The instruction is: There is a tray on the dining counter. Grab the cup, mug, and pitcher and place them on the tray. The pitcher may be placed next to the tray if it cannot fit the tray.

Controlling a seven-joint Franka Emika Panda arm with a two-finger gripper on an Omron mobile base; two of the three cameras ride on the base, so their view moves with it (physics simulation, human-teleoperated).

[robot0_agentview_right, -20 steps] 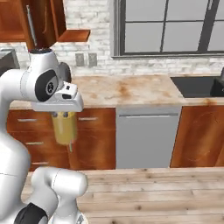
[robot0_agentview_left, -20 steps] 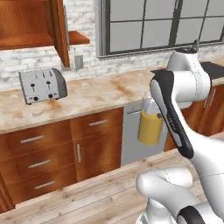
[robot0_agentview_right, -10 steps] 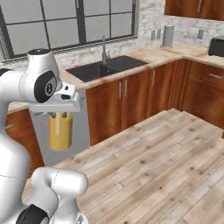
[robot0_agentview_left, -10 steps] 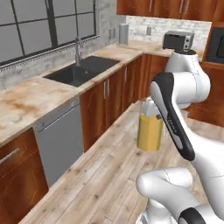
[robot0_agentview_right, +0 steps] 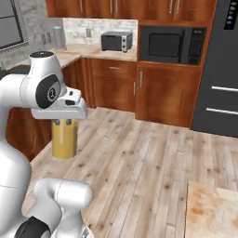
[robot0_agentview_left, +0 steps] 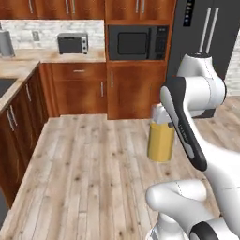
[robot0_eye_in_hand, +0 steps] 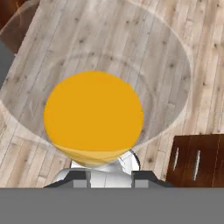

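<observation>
Clear glass cylindrical pitcher (robot0_agentview_left: 161,140), amber liquid inside, grasped by pincer (robot0_agentview_right: 64,122) above plank floor (robot0_agentview_left: 89,173).

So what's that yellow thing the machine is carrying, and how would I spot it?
Find the white robot arm above the pale plank floor. Under its end effector hangs the clear glass cylindrical pitcher, filled with amber-yellow liquid and held off the floor. Nothing else nearby is see-through or yellow; the cabinets behind are reddish-brown wood.
</observation>
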